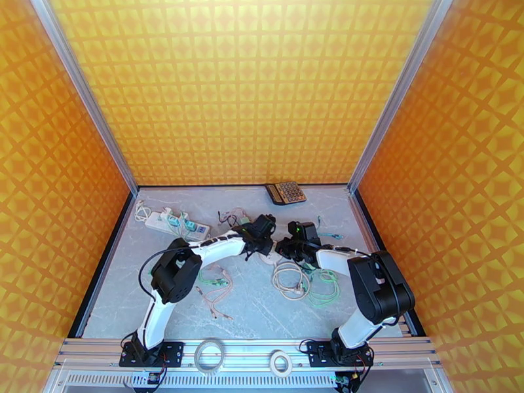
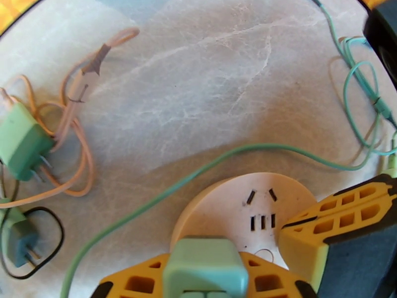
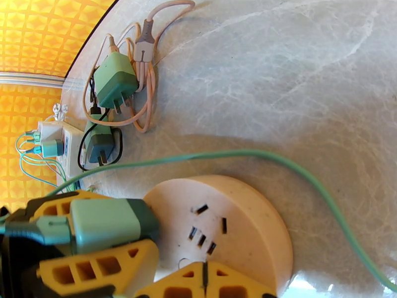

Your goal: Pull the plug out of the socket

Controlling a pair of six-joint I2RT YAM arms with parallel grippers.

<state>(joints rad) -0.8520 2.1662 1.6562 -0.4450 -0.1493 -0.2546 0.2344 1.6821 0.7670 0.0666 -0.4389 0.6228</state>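
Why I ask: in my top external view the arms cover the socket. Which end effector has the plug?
Observer: The left end effector does; the left wrist view shows its yellow fingers clamped on the green plug.
Operator: And the right one?
Observer: The right end effector is shut, fingertips together at the rim of the round white socket.
Operator: Is the plug out?
Observer: Cannot tell, its prongs are hidden; the slots that show on the socket's face are empty.
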